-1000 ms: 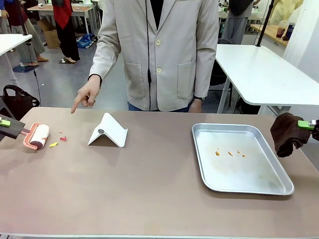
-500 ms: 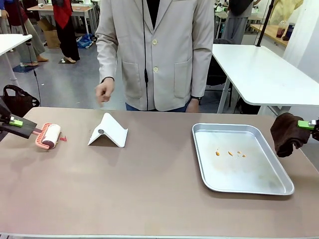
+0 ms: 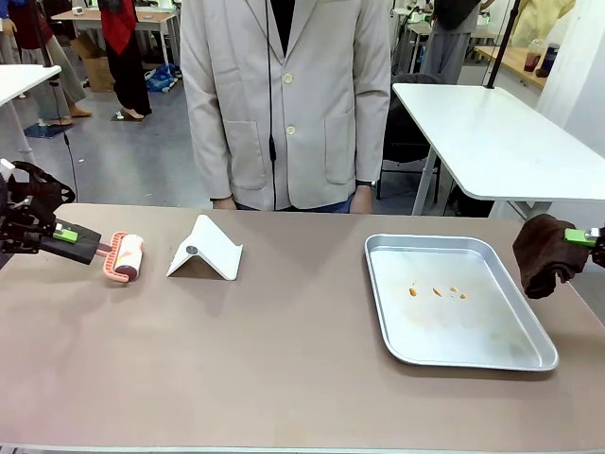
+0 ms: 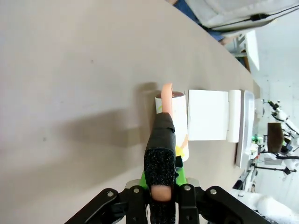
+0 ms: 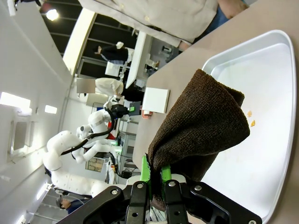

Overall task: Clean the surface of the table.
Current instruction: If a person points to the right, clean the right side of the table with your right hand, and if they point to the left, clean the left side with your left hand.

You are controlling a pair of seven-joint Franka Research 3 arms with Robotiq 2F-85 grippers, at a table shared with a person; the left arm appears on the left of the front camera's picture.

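Left end effector point(image 3: 64, 234), at the left edge of the front view, is clenching the black handle of a lint roller point(image 3: 126, 256). Its pink-framed white drum is sitting on the table point(image 3: 265, 369), just beside a white folded stand point(image 3: 206, 250). Right end effector point(image 3: 579, 236), at the right edge, is gripping a dark brown cloth point(image 3: 544, 253), which is hanging just past the table's right side.

The table's smooth, matte taupe top is stretching across the lower frame. It is carrying a shiny silver tray point(image 3: 470, 358) with rounded corners at the lower right, with orange crumbs point(image 3: 437, 291) lying inside.

The left wrist view is adding the coarse foam grain of the handle and a yellowish fleck on the drum, possibly a stuck scrap. The right wrist view is adding the cloth's nubby, towel-like weave, with its folded end pinched between the green pads. A person point(image 3: 284, 95) in a beige jacket is standing at the far side.
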